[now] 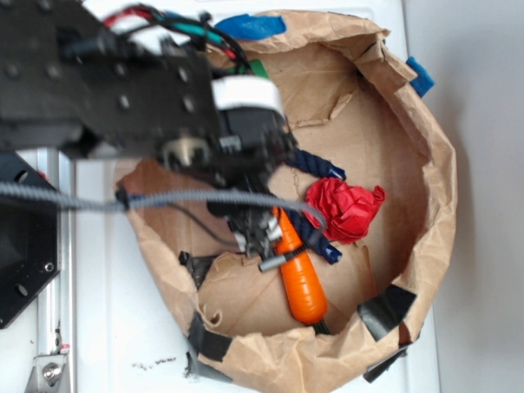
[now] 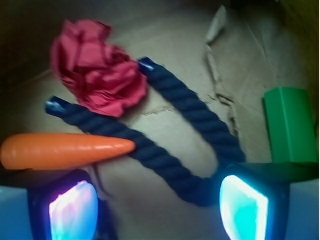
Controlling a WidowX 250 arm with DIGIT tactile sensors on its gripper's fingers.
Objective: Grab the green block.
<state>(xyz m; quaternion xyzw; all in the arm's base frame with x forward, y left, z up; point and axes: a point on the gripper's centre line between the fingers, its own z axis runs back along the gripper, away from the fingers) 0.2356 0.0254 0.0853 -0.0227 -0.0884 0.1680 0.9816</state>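
Container: brown paper bag (image 1: 426, 164) with rolled-down rim, patched with black and blue tape, sitting on the white worktop (image 1: 123, 327).
End effector: end effector (image 1: 260, 237) hangs inside the bag, low over its floor; in the wrist view (image 2: 160, 200) its two fingers stand wide apart with nothing between them but the rope.
Fingers: pads (image 2: 245, 207) glow pale blue and pink at the bottom corners of the wrist view.
Green block: green block (image 2: 289, 125) lies on the bag floor near the far wall, just beyond the right-hand finger in the wrist view, apart from the other things; in the exterior view only a sliver of green (image 1: 259, 68) shows past the arm.
Carrot: orange carrot (image 1: 301, 278) lies on the bag floor, its thin end beside the end effector; in the wrist view (image 2: 65, 150) its tip rests against the rope.
Rope: dark blue rope (image 2: 180, 150) bent in a V, the bend lying between the fingers, both ends pointing toward the red wad.
Red wad: crumpled red paper wad (image 1: 344, 209) touching the rope, across the bag floor from the block.
Arm: black robot arm (image 1: 106, 90) with red, green and black wires reaches in from the upper left.
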